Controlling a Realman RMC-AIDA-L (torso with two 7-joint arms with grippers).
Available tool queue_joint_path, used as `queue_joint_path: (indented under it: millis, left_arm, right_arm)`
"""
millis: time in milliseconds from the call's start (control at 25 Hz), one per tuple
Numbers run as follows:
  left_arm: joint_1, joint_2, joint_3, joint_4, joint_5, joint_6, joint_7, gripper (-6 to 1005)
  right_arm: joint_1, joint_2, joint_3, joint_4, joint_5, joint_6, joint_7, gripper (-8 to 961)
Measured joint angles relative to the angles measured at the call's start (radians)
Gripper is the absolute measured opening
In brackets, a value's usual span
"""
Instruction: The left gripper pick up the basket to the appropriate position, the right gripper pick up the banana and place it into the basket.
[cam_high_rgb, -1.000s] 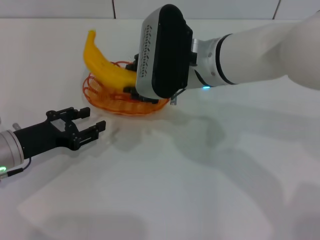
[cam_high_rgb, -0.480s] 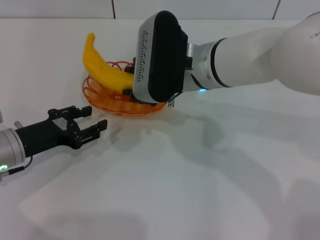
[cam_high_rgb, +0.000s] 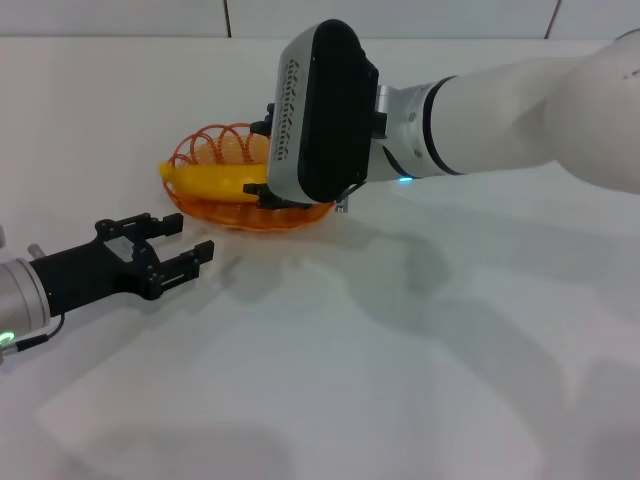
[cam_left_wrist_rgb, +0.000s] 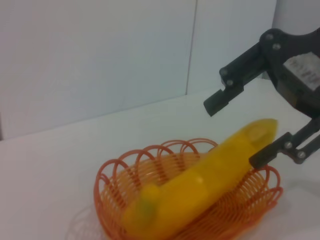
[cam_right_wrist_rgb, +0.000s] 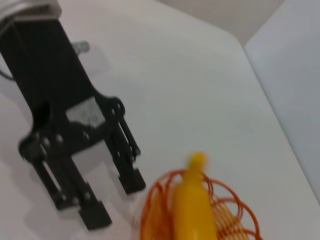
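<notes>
The yellow banana lies flat in the orange wire basket on the white table. In the head view my right gripper is mostly hidden behind its white-grey housing, just right of the basket. The left wrist view shows the right gripper open, one finger on each side of the banana's tip, over the basket. My left gripper is open and empty, on the table in front of and left of the basket. It also shows in the right wrist view, beside the basket and banana.
The white table stretches in front of and to the right of the basket. A tiled wall runs along the far edge. The right arm reaches in from the right.
The banana has dropped from a raised tilt, its end high at the left, to lying flat in the basket. The right gripper has let it go. The left arm has not moved.
</notes>
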Motion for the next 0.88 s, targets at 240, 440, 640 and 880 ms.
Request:
queue_joint_path:
  millis: [240,440,640,880]
  left_arm:
    - [0.005,0.0,0.0,-0.002,-0.004,0.0,0.001,604]
    - [0.006,0.0,0.0,-0.009,-0.004,0.0,0.008,604]
    - [0.007,0.0,0.0,-0.011,-0.005,0.0,0.012,604]
    - [0.006,-0.001,-0.002,-0.011,-0.005,0.0,0.012,604]
  right_arm:
    - [-0.101,-0.008,0.053,-0.146,0.048,-0.059,-0.022,658]
    - [-0.174,-0.007,0.136,-0.197,0.182,-0.142,-0.169,680]
    - [-0.218,-0.008,0.28,-0.17,0.356,-0.265,-0.338,679]
    - [-0.249,-0.007,0.419,-0.07,0.496,-0.333,-0.487,678]
